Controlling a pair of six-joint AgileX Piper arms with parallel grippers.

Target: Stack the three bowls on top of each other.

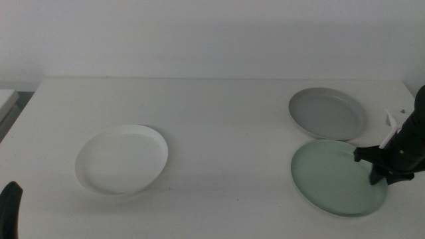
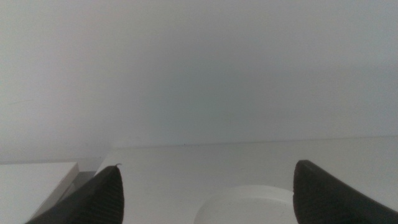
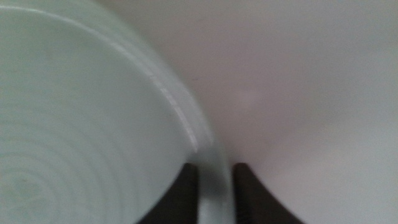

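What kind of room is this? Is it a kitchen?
Probably not a kitchen; more likely a robot test bench. A plain white table against a blank wall holds only a white bowl, a grey bowl and a green bowl, whose rim the right gripper straddles.

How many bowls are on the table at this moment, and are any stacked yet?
3, none stacked. The white bowl sits alone on the table's left; the grey bowl is far right; the pale green bowl is just in front of it, its rim between the right gripper jaws.

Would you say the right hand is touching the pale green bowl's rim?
Touching. The right wrist view shows the right hand with one dark jaw against each side of the pale green bowl rim.
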